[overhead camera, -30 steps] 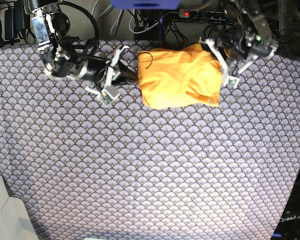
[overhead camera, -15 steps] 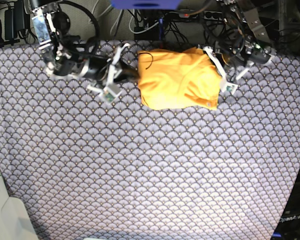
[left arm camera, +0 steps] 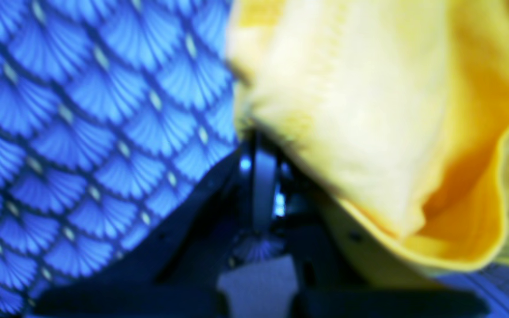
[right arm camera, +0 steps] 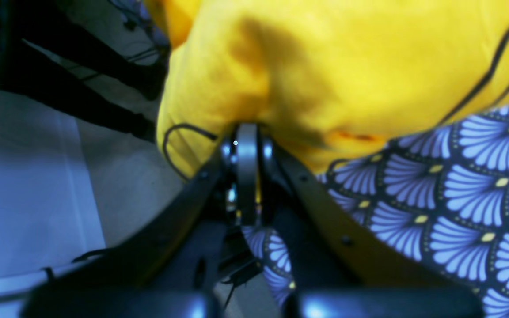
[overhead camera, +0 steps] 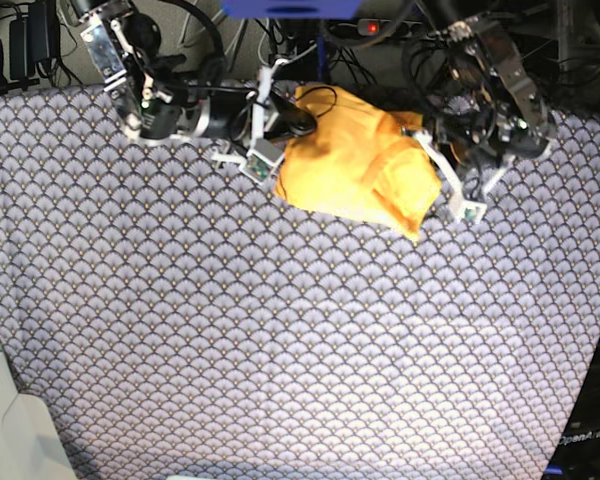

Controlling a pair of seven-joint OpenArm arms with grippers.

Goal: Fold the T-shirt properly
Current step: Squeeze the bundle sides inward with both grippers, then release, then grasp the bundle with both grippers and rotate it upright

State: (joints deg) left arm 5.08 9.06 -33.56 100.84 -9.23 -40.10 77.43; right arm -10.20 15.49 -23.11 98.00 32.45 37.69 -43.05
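Both arms reach in low from the far side of the scene, one at each far corner. The right gripper (overhead camera: pixel 288 118) is tilted well over, its jaws pinched together on the T-shirt (overhead camera: pixel 355 160). The left gripper (overhead camera: pixel 432 150) angles downward with bent wrist, jaws likewise clamped on the shirt's opposite edge.

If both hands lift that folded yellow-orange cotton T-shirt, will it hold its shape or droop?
The yellow-orange cotton T-shirt will likely droop: its lower corner lies on the table in the base view. It seems light, bunching softly at the right hand and left hand.
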